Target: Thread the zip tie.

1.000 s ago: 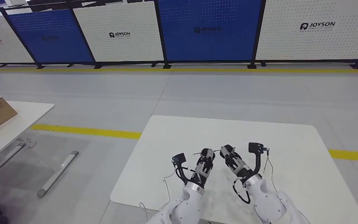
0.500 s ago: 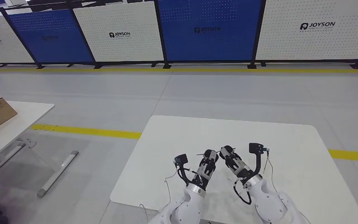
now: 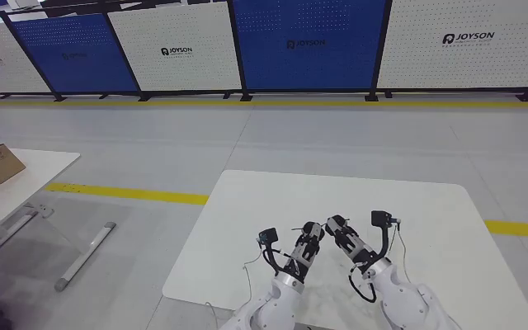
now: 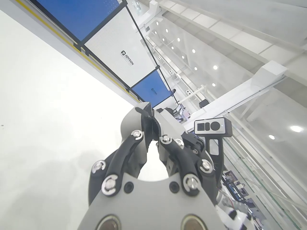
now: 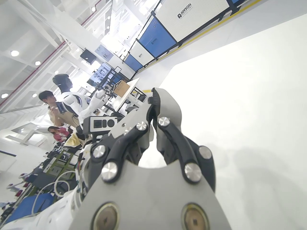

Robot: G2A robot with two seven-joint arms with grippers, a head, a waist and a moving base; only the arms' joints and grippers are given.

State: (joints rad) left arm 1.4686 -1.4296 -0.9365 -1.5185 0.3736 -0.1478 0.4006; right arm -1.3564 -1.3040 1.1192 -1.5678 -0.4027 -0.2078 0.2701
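Top: left claw (image 3: 310,232) and right claw (image 3: 335,224) tip to tip, well above table (image 3: 396,206), lower middle of frame. Likely posed to feed one tie end into other.
Left wrist: left claw clamped on thin dark strip, zip tie (image 4: 152,130), centre frame. Tight pinch probably keeps it stiff.
Right wrist: right claw together; dark bit at tip, can't tell if tie.

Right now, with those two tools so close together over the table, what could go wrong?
The zip tie is only a thin sliver pinched in the shut left tool; it could slip or twist. The right tool, also shut, sits very near it above the table, so they might bump.
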